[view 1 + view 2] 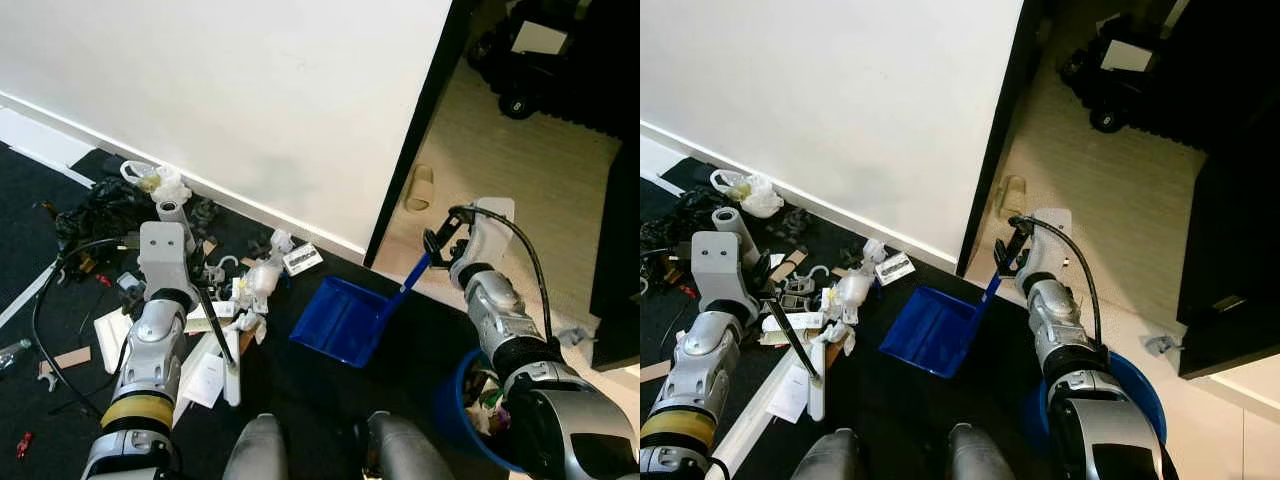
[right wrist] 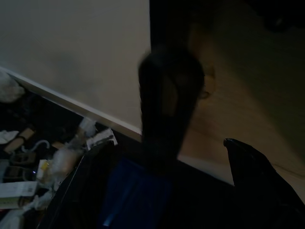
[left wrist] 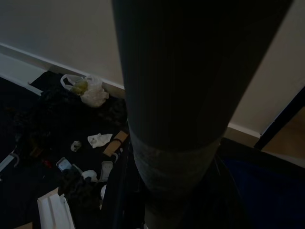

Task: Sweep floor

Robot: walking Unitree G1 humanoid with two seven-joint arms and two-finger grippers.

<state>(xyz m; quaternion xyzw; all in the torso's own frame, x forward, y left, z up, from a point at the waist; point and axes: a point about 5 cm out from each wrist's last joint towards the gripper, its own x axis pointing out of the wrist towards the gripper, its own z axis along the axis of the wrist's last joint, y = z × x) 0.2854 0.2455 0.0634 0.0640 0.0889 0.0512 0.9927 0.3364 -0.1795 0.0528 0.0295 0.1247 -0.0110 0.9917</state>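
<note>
The blue dustpan (image 1: 342, 320) is set on the dark floor mat (image 1: 300, 390), its open mouth turned toward the litter pile (image 1: 215, 300), and its blue handle (image 1: 408, 279) rises toward the doorway. The top of that handle is pinched between the black fingers of the right gripper (image 1: 441, 243). The left gripper (image 1: 195, 290) is positioned over the litter, and a dark broom shaft (image 1: 217, 330) is seen slanting down from it to a white broom head (image 1: 232, 375) lying on the mat; whether its fingers are spread or pressed on the shaft cannot be told from the head views. In the left wrist view a thick dark cylinder (image 3: 186, 95) is shown close to the lens. The litter consists of crumpled white paper, cardboard scraps, white hangers and a card, spread along the white baseboard (image 1: 250, 205). A white plastic bag (image 1: 160, 181) is located against the wall. A blue bin (image 1: 465, 415) holding waste is placed beside the right arm.
</note>
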